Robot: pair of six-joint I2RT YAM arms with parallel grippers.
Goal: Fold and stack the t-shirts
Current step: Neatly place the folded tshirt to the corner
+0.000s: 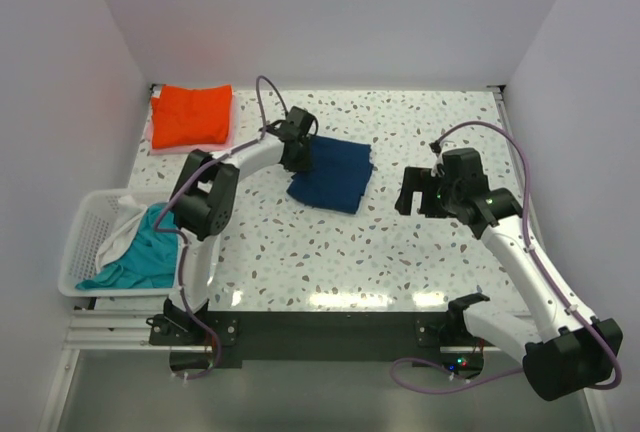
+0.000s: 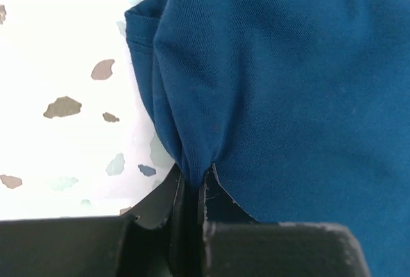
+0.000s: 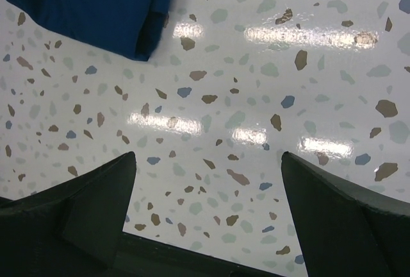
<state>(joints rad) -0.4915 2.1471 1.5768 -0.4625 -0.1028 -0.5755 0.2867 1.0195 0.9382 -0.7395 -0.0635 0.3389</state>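
A folded navy t-shirt (image 1: 333,177) lies mid-table; its print is hidden. My left gripper (image 1: 298,155) is shut on its left edge, and the left wrist view shows navy cloth (image 2: 282,84) pinched between the jaws (image 2: 192,181). A folded orange-red t-shirt (image 1: 192,115) lies at the far left corner. A teal t-shirt (image 1: 145,255) lies in the basket with a pale cloth beside it. My right gripper (image 1: 417,195) is open and empty, hovering over bare table right of the navy shirt, whose corner shows in the right wrist view (image 3: 90,8).
A white slatted basket (image 1: 88,227) stands at the left edge near the left arm's base. White walls close the table at the back and both sides. Speckled tabletop (image 1: 340,252) lies in front of the navy shirt.
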